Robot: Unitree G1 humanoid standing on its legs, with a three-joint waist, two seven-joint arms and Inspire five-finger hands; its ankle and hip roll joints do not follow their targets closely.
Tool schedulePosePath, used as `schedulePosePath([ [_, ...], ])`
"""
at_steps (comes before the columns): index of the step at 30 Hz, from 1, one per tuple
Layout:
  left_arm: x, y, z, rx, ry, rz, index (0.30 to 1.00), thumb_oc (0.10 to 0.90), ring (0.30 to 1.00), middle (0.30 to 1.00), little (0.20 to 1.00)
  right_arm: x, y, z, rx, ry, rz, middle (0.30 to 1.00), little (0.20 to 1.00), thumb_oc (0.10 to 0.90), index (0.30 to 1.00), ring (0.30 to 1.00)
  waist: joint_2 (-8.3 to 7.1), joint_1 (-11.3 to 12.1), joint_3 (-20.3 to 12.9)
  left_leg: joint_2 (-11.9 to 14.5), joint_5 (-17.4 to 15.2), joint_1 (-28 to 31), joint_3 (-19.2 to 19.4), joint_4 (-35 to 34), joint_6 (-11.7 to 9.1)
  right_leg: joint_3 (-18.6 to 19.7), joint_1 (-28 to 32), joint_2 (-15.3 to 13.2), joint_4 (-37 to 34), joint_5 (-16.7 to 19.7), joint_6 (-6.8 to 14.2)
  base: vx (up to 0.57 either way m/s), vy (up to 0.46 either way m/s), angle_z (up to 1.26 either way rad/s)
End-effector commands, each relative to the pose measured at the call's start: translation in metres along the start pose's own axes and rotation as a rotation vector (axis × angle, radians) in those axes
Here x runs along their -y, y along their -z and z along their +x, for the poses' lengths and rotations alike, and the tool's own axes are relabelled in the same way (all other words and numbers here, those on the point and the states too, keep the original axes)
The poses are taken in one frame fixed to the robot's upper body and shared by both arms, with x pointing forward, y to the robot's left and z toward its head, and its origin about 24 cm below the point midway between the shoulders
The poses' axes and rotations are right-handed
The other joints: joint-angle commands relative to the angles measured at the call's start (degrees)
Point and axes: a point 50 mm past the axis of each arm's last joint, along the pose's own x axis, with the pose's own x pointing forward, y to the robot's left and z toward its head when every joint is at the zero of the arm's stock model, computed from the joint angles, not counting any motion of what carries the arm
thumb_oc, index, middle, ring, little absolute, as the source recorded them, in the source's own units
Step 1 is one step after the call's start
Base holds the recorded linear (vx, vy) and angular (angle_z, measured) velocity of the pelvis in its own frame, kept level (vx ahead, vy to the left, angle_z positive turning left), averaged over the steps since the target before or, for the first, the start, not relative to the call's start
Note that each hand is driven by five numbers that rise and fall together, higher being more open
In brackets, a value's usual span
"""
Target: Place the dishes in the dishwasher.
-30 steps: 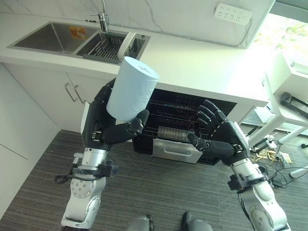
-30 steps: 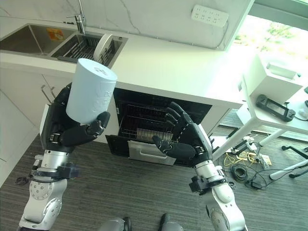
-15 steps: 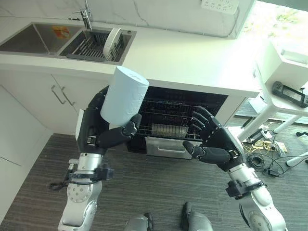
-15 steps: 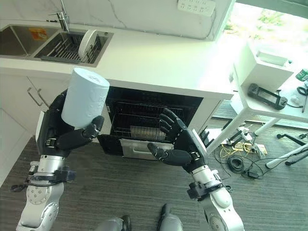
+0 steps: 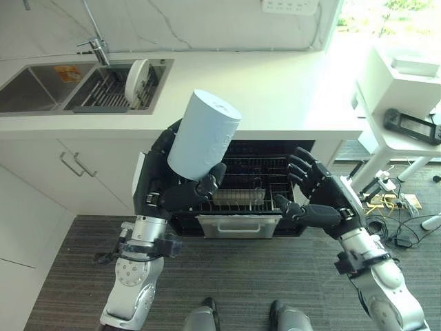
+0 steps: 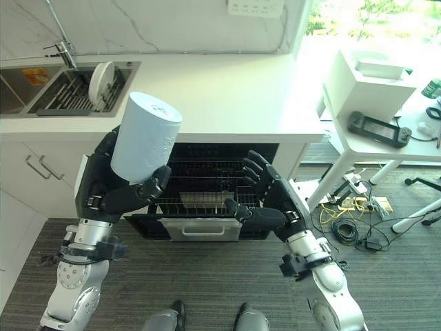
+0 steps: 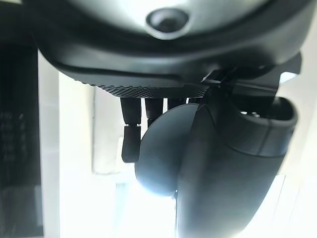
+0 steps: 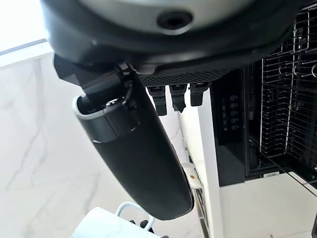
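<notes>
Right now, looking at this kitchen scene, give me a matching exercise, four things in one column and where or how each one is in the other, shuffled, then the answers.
Things:
1. light blue cup
2. white plate
3. right hand
4. dishwasher rack

Places or states:
A. standing on edge in the sink rack
B. open, holding nothing, in front of the dishwasher
C. pulled out below the counter
D. gripped upside down in the left hand

Pairs: 1-D, 2-A, 3-B, 4-C
</notes>
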Motion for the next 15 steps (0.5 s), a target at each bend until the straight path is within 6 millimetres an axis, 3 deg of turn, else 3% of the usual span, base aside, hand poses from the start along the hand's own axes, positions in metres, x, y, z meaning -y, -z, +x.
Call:
schedulePosePath([
  [1,-0.001,-0.053,0.016,0.314,0.029,0.028,0.3,0.4,0.3,0.3,0.3,-0.02,-0.044,0.023,0.274,-0.116,-0.024,0.9,0.9,0.8,0.9,0.9,-0.51,2.7,-2.6,1.2,-6.7,4.9,-1.2,-1.6,-0.2,-1.8,3.3,0.0,-2.1,-2.4,4.1,0.12,0.287,0.12],
  [7,-0.002,-0.058,0.019,0.322,0.067,0.054,0.3,0.4,0.3,0.3,0.3,-0.024,-0.044,0.027,0.295,-0.115,-0.006,0.9,0.9,0.8,0.9,0.9,-1.39,5.1,-2.1,-0.7,-7.3,4.8,-2.1,-1.6,2.2,-2.8,5.3,-1.9,-2.1,-0.7,4.0,0.08,0.165,0.03],
  [9,-0.001,-0.058,0.02,0.32,0.079,0.062,0.3,0.4,0.3,0.3,0.3,-0.025,-0.042,0.027,0.296,-0.114,0.005,0.9,0.9,0.8,0.9,0.9,-1.4,5.5,-2.1,-1.1,-7.2,4.7,-2.7,-1.6,3.1,-3.5,6.9,-1.3,-2.1,1.5,3.7,0.15,0.105,0.02],
  [10,0.0,-0.057,0.02,0.319,0.096,0.073,0.3,0.4,0.3,0.3,0.3,-0.028,-0.04,0.027,0.3,-0.118,0.019,0.9,0.9,0.8,0.9,0.9,-1.1,5.4,-1.6,-1.6,-7.2,4.8,-4.6,-1.6,4.3,-2.8,8.9,1.1,-2.1,4.1,3.0,0.23,0.022,-0.06],
  [11,0.001,-0.056,0.02,0.317,0.104,0.073,0.3,0.4,0.3,0.3,0.3,-0.029,-0.037,0.027,0.296,-0.12,0.02,0.9,0.9,0.8,0.9,0.9,-1.2,5.1,-1.2,-1.9,-7.2,4.9,-4.9,-1.6,4.6,-2.0,7.7,2.6,-2.1,4.2,2.5,0.26,-0.181,-0.11],
  [12,0.001,-0.056,0.021,0.324,0.099,0.069,0.3,0.4,0.3,0.3,0.3,-0.028,-0.034,0.027,0.298,-0.13,0.016,0.9,0.9,0.8,0.9,0.9,-2.34,4.8,-0.8,-2.5,-7.1,4.6,-3.7,-1.6,4.0,-1.0,3.5,1.9,-2.1,1.6,2.7,0.26,-0.401,-0.16],
  [13,0.001,-0.057,0.022,0.331,0.093,0.077,0.3,0.4,0.3,0.3,0.3,-0.027,-0.035,0.028,0.306,-0.134,0.017,0.9,0.9,0.8,0.9,0.9,-3.1,4.3,-0.8,-2.4,-7.7,4.8,-2.2,-1.6,3.6,-0.2,-0.7,0.5,-2.1,3.5,3.7,0.35,-0.522,-0.18],
  [14,-0.001,-0.058,0.02,0.33,0.084,0.088,0.3,0.4,0.3,0.3,0.3,-0.026,-0.037,0.026,0.308,-0.139,0.023,0.9,0.9,0.8,0.9,0.9,-2.99,3.2,-0.1,-1.4,-8.4,6.1,-1.5,-1.6,3.8,1.2,-2.3,1.0,-2.1,4.8,4.2,0.38,-0.488,-0.36],
  [15,-0.003,-0.058,0.017,0.323,0.079,0.087,0.3,0.4,0.3,0.3,0.3,-0.024,-0.037,0.024,0.301,-0.136,0.019,0.9,0.9,0.8,0.9,0.9,-2.81,2.8,-0.1,-0.7,-8.7,6.7,-1.1,-1.6,3.6,1.2,-1.5,1.9,-2.1,3.1,3.9,0.45,-0.549,-0.21],
])
